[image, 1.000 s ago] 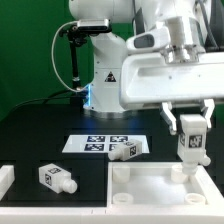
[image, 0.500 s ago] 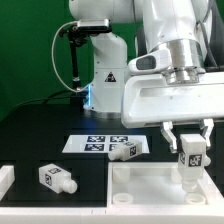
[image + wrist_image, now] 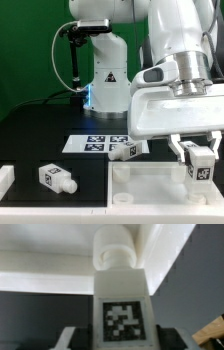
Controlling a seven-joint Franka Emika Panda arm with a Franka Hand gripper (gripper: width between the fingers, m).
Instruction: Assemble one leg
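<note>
My gripper is shut on a white leg with a black-and-white tag, held upright over the near right corner of the large white square panel. In the wrist view the leg fills the middle, tag facing the camera, its rounded stub end pointing at the panel's raised rim; the fingers press on both its sides. Two more legs lie on the table: one at the exterior view's left, one beside the marker board.
The marker board lies flat behind the panel. A white part sits at the exterior view's left edge. The robot base stands at the back with a black cable. A wooden edge shows in the wrist view.
The gripper has moved down with the leg, staying over the panel's right part.
</note>
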